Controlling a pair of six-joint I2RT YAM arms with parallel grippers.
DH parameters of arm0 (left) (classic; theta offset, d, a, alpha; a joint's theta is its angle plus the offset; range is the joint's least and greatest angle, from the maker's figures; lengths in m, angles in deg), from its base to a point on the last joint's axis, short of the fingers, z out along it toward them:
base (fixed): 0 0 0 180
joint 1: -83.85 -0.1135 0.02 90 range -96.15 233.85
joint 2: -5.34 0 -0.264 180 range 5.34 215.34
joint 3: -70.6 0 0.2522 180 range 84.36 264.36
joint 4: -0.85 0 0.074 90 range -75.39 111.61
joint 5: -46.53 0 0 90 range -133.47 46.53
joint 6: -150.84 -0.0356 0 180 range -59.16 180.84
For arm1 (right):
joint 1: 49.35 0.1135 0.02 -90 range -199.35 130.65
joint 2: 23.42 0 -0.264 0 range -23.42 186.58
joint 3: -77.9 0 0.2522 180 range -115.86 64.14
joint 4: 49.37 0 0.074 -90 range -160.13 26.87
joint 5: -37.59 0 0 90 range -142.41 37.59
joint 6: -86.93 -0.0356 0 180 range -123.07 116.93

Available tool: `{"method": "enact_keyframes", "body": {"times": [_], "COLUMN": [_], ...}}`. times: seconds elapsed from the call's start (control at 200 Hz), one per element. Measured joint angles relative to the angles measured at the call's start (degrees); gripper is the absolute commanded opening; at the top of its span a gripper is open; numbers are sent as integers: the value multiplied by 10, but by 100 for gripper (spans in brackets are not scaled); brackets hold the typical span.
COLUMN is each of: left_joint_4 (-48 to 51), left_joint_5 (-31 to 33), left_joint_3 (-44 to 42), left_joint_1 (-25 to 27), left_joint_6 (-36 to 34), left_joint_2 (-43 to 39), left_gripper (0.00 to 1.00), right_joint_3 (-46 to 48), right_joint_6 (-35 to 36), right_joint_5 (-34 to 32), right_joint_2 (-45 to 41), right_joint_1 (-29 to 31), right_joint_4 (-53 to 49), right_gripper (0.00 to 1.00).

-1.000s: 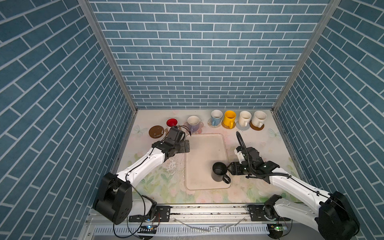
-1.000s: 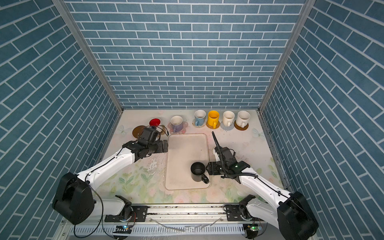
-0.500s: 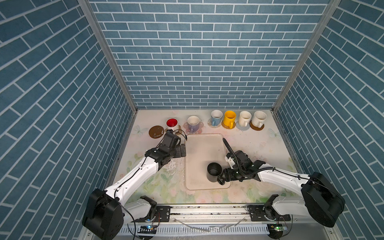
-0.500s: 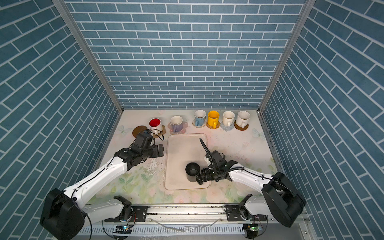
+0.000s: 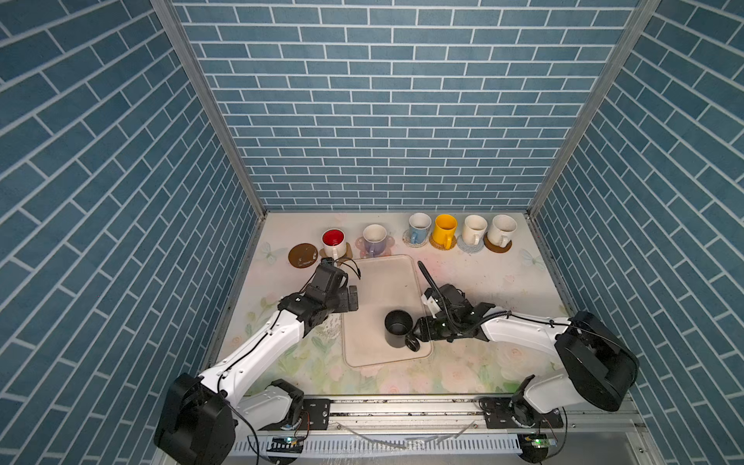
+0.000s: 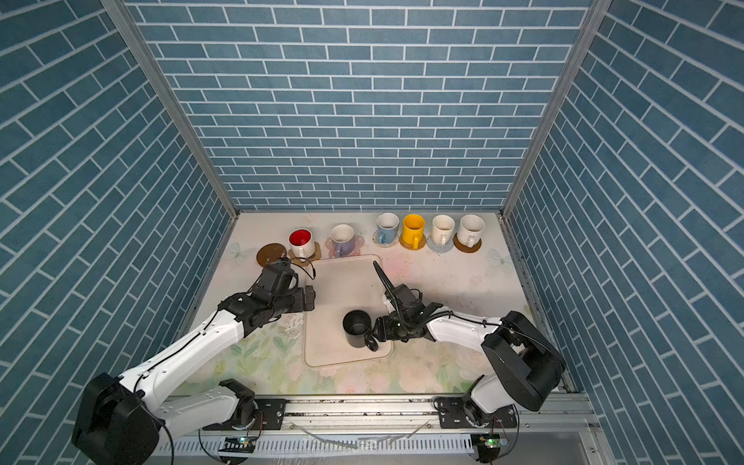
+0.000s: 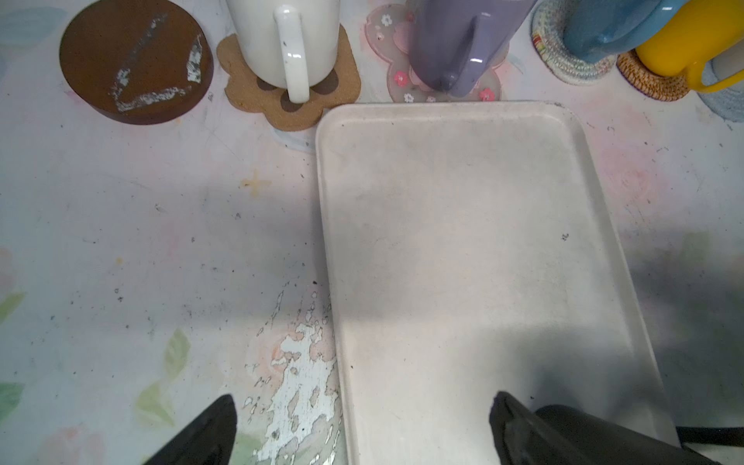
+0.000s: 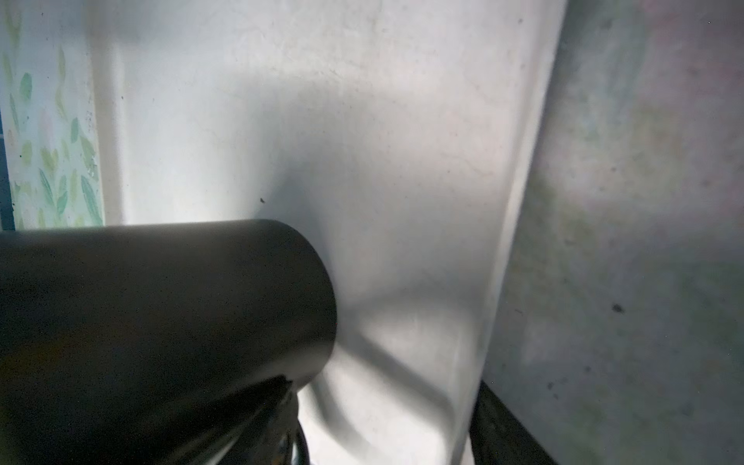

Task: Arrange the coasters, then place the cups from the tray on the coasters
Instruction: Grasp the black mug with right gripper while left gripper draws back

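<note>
No readable text, label, brand, number or sign on anything visible.

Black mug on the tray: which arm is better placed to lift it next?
Right, probably. The right gripper sits close to the black mug, at its handle side, on the tray; the mug fills the lower left of its wrist view. The left gripper hangs open at the tray's left edge, apart from the mug.

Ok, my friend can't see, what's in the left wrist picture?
The open left gripper hovers over the edge of a cream tray. Beyond it are a white mug on a paw coaster, a lavender mug on a flower coaster, and an empty brown disc coaster.
</note>
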Motion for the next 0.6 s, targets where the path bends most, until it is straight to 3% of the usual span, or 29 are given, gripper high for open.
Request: {"method": "enact_keyframes", "body": {"times": [0.275, 0.6], "left_joint_4": [-12, -41], "left_joint_5": [-3, 21], "left_joint_3": [-38, -81], "left_joint_1": [0, 0], "left_joint_6": [4, 23], "left_joint_2": [-2, 28], "left_gripper": [92, 60], "right_joint_3": [-14, -17], "right_joint_6": [12, 44], "right_joint_5": [-8, 3], "right_joint_2": [-19, -77], "right_joint_1": [2, 5], "right_joint_4": [-39, -61], "right_gripper": [65, 65]}}
